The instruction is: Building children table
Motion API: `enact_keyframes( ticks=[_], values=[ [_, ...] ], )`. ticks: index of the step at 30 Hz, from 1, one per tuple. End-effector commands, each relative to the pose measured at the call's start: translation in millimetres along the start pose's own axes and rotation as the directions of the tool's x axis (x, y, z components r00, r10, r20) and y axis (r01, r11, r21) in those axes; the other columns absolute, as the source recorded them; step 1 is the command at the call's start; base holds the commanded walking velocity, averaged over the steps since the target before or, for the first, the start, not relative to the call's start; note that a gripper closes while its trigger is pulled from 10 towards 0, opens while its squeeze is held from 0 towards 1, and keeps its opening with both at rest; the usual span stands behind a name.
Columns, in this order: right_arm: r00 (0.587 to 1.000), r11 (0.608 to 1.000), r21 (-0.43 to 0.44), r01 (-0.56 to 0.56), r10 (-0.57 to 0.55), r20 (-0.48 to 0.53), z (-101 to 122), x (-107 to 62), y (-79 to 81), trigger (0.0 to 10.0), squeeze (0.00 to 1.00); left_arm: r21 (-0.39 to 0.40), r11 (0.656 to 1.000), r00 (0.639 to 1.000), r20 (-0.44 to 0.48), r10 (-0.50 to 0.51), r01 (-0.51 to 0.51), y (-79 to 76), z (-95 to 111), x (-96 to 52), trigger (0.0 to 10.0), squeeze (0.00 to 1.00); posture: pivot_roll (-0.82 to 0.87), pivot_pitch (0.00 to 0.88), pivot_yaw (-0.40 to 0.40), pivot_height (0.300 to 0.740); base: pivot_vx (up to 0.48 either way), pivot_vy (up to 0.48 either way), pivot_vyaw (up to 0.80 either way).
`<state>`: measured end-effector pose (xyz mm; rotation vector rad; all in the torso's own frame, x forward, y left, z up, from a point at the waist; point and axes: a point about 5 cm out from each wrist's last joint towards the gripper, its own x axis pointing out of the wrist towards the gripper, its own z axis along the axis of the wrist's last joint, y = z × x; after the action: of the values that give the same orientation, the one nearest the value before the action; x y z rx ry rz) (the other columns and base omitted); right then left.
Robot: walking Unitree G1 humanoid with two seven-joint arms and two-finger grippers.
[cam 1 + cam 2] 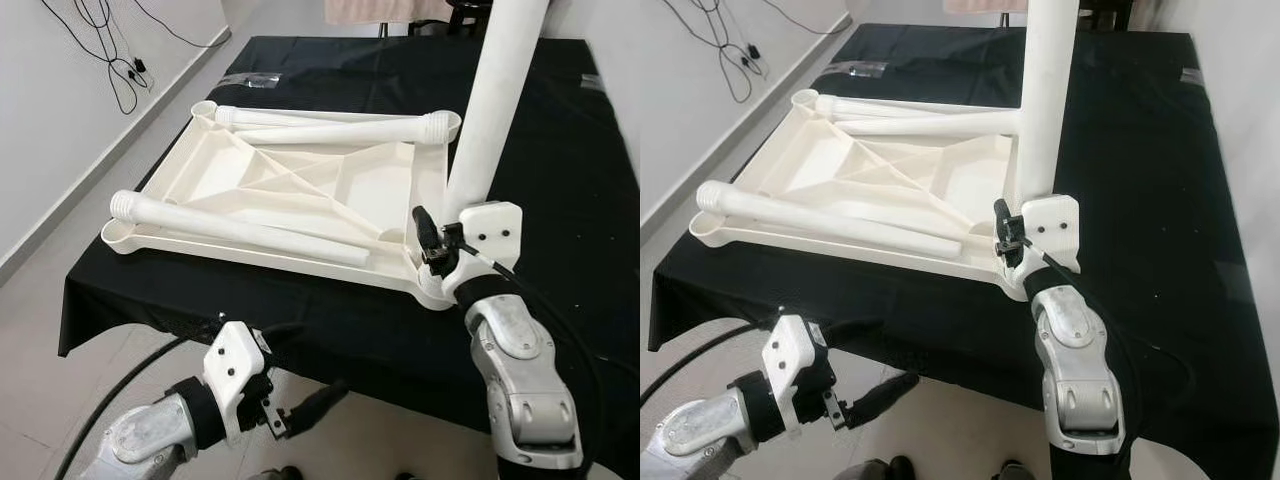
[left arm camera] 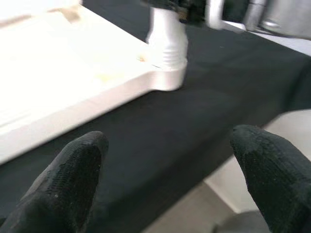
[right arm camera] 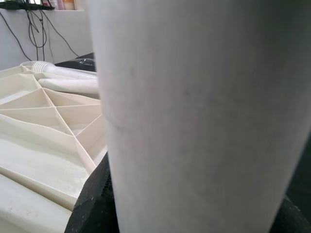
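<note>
A white plastic tabletop (image 1: 215,165) lies upside down on the black-covered table. Three white legs lie loose on it: one along the near side (image 1: 240,228) and two along the far side (image 1: 330,125). A fourth leg (image 1: 495,110) stands upright in the near right corner socket (image 2: 167,48). My right gripper (image 1: 440,245) is shut on this leg just above its base; the leg (image 3: 194,116) sits close between the black fingers (image 3: 92,204). My left gripper (image 1: 300,410) is just in front of the table's front edge, open (image 2: 167,145) and holding nothing.
The black cloth (image 1: 560,150) covers the whole table and drapes over its front edge. Black cables (image 1: 110,50) hang on the white wall at the left, above bare floor. A small clear packet (image 1: 250,80) lies on the cloth behind the tabletop.
</note>
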<state>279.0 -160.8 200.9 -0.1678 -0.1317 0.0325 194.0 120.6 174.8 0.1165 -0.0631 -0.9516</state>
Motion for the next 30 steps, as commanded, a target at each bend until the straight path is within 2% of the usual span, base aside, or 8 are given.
enact_keyframes(
  ticks=[1, 3, 6, 10, 15, 17, 21, 30],
  values=[
    [0.957, 0.997, 0.004, 0.077, -0.073, -0.28, -55.6, -12.5, -12.9, 10.0, 0.0, -0.009, 1.0, 1.0, -0.01, 0.026, -0.026, 5.6, -0.8, -2.5, 10.0, 0.0, 0.0, 0.21, 0.11, 0.74, 0.0, 0.0, 0.0],
    [0.96, 0.998, 0.006, 0.054, -0.051, -0.276, -56.4, -13.0, -9.2, 10.0, 0.0, -0.014, 0.999, 0.992, 0.12, 0.036, -0.034, 24.9, 33.5, 9.9, 10.0, 0.0, 0.0, 0.201, 0.114, 0.74, 0.0, 0.0, 0.0],
    [0.961, 0.999, 0.007, 0.047, -0.043, -0.275, -56.5, -13.0, -7.7, 10.0, 0.0, -0.014, 1.0, 0.985, 0.171, 0.024, -0.022, 30.2, 47.9, 14.6, 10.0, 0.0, 0.0, 0.201, 0.115, 0.74, 0.0, 0.0, 0.0],
    [0.962, 0.999, 0.027, 0.031, -0.023, -0.273, -55.7, -15.4, 1.7, 10.0, 0.0, 0.053, 0.994, 0.94, 0.323, -0.105, 0.093, 46.3, 102.5, 43.0, 10.0, 0.0, 0.0, 0.187, 0.123, 0.74, 0.0, 0.0, 0.0],
    [0.966, 0.999, 0.047, 0.026, -0.013, -0.256, -55.6, -16.7, 8.8, 10.0, 0.0, 0.083, 0.974, 0.891, 0.394, -0.224, 0.209, 65.4, 139.5, 76.8, 10.0, 0.0, -0.01, 0.173, 0.146, 0.74, 0.0, 0.0, 0.0],
    [0.966, 0.999, 0.047, 0.026, -0.013, -0.256, -55.6, -16.7, 8.8, 10.0, 0.0, 0.083, 0.974, 0.891, 0.394, -0.224, 0.209, 65.4, 139.5, 76.8, 10.0, 0.0, -0.01, 0.173, 0.146, 0.74, 0.0, 0.0, 0.0],
    [0.974, 0.999, 0.054, 0.001, 0.011, -0.226, -51.3, -16.7, 15.6, 10.0, 0.0, 0.103, 0.942, 0.859, 0.387, -0.335, 0.321, 74.5, 159.4, 113.2, 10.0, 0.0, -0.02, 0.169, 0.163, 0.74, 0.0, 0.0, 0.0],
    [0.98, 0.998, 0.059, -0.032, 0.043, -0.196, -47.2, -16.7, 23.2, 10.0, 0.0, 0.108, 0.889, 0.844, 0.282, -0.457, 0.445, 73.1, 165.9, 151.9, 10.0, 0.0, -0.02, 0.17, 0.18, 0.74, 0.0, 0.0, 0.0]
  ],
)
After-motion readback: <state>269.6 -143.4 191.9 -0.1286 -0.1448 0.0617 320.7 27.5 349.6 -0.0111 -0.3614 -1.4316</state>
